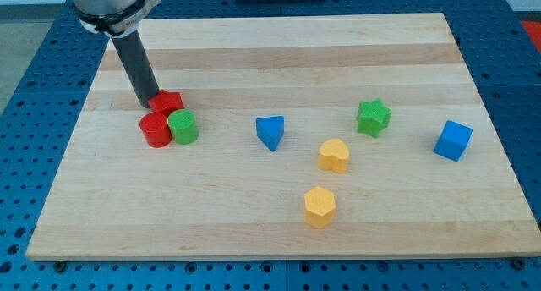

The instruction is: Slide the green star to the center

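Observation:
The green star [373, 117] lies on the wooden board [279, 215], right of the middle. My tip [144, 104] is far off at the view's left, touching or just behind a red block [168, 102]. That red block sits in a tight cluster with a red cylinder [155, 130] and a green cylinder [183, 127]. The tip is well apart from the green star.
A blue triangular block [270, 131] stands left of the star. A yellow heart-like block [334, 155] lies below and left of the star, a yellow hexagonal block [319, 206] further down. A blue cube [453, 140] sits at the right.

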Robot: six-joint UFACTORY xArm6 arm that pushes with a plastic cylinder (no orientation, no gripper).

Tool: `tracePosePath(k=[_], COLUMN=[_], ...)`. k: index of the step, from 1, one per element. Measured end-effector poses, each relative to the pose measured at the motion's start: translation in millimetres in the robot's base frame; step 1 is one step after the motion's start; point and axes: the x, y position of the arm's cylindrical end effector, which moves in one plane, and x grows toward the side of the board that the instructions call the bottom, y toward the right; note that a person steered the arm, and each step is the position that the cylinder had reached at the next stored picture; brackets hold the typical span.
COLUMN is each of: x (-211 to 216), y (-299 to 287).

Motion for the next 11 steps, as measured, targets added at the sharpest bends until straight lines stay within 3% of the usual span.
tracePosePath(k=[1, 2, 4, 7, 8, 9, 11], x=[-34, -60, -58, -7, 23, 43, 43], y=[2, 45, 205, 432, 459, 443, 337])
